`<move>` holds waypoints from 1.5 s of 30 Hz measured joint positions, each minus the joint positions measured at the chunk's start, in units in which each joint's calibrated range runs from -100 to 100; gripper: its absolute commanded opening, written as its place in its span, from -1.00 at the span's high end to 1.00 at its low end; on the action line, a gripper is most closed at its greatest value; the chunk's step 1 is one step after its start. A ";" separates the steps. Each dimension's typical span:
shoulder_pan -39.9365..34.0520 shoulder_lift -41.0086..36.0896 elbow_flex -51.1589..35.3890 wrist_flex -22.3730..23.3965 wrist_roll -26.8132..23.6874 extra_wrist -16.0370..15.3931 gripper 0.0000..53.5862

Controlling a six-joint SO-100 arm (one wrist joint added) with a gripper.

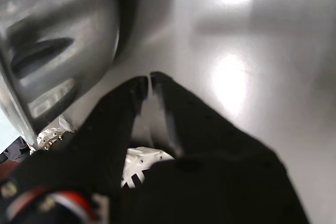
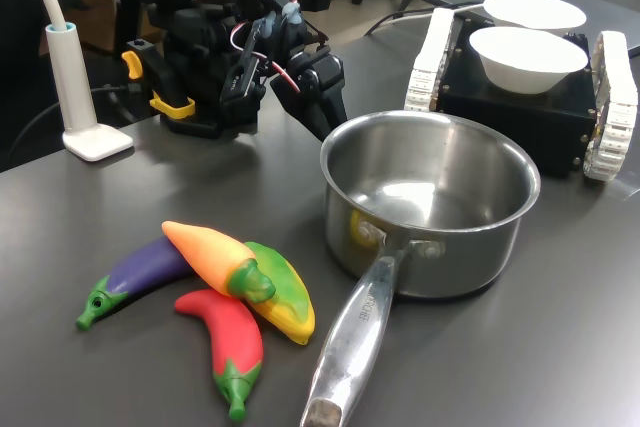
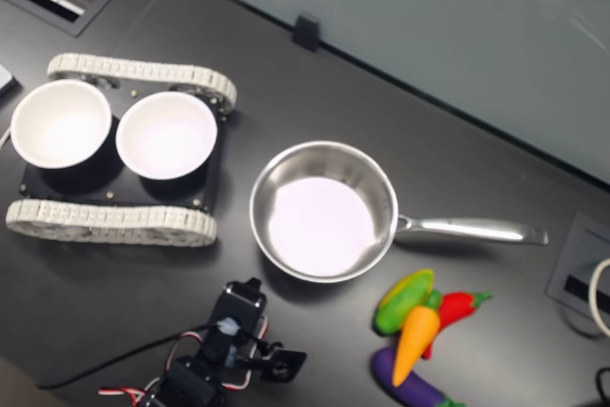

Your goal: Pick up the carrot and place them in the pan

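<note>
Nothing is done yet: the round shiny stainless-steel pan [image 2: 430, 202] stands empty mid-tabletop, and the small tapered orange plastic carrot [image 2: 212, 252] lies untouched toward the near edge in the first exterior view, atop other toy vegetables. The black jaws [image 1: 150, 85] are nearly closed, holding nothing. The dark grey tabletop [image 2: 560, 327] is glossy; office chairs stand behind.

Arm folded low over its base, wrist pitched down. Gripper [image 1: 150, 80] black, jaws nearly together, tips almost touching with just a thin slit between. Holding nothing.
</note>
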 measured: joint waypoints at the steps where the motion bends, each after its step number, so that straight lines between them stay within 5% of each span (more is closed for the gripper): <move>1: 0.00 0.00 0.00 0.00 0.00 0.00 0.99; 45: -1.54 0.17 -4.25 4.16 0.93 1.93 0.99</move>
